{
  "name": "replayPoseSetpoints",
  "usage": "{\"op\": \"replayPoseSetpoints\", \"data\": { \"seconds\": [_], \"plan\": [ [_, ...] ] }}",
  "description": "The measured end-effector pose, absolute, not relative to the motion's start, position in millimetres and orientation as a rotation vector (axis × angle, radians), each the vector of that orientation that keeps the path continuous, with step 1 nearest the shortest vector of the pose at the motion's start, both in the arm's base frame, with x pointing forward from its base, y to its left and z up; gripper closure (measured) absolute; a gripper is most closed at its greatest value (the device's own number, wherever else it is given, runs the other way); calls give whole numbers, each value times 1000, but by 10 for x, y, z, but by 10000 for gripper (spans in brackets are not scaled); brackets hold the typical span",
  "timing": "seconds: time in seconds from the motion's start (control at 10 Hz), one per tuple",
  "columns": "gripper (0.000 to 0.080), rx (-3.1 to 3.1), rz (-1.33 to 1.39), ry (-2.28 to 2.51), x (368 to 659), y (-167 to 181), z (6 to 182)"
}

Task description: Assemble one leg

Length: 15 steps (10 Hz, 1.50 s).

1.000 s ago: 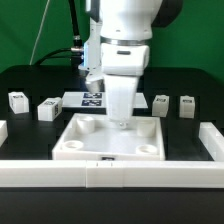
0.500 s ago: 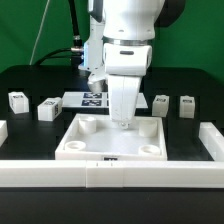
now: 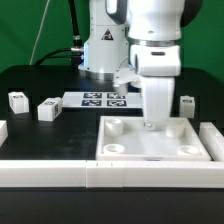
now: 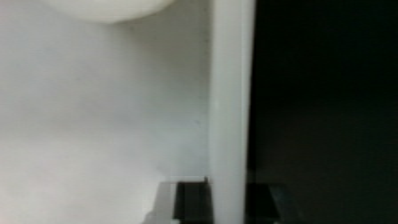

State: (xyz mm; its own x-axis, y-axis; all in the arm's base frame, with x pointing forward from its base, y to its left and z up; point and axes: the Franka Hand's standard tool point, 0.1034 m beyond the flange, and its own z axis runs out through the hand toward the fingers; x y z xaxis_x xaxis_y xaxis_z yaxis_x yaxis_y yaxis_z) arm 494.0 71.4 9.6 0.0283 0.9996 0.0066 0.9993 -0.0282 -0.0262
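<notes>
Leg [image 3: 47,110]: white plastic block, b&w tag; end effector [image 3: 152,124] clamps tray [image 3: 150,154].

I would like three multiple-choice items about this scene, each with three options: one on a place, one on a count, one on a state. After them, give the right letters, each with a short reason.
1. Where is the hand in the exterior view?
A. lifted high above everything
B. down at the tray
C. out of the picture

2. How many legs show in the exterior view?
A. one
B. six
C. three

3. In what state are the sockets of the tray that can be seen?
A. empty
B. each holding a leg
C. covered by a lid

Answers:
1 B: the hand reaches down into the tray's far part.
2 C: two lie at the exterior view's left and one at its right.
3 A: the sockets show only white hollows, with nothing standing in them.
</notes>
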Motion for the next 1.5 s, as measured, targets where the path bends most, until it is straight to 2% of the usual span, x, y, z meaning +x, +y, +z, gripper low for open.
{"op": "replayPoseSetpoints", "data": {
  "seconds": [0.5,0.6,0.7,0.8,0.9,1.0,1.1,1.3,1.5],
  "plan": [
    [741,-2275,22,-2131,4977,811,99],
    [682,-2275,22,-2131,4976,810,98],
    [682,-2275,22,-2131,4975,809,97],
    [475,-2275,22,-2131,4975,809,96],
    [338,-2275,23,-2131,4974,809,96],
    [338,-2275,23,-2131,4974,809,96],
    [196,-2275,23,-2131,4973,809,95],
    [152,-2275,23,-2130,4973,808,95],
    [151,-2275,23,-2130,4973,808,95]
  ]
}}
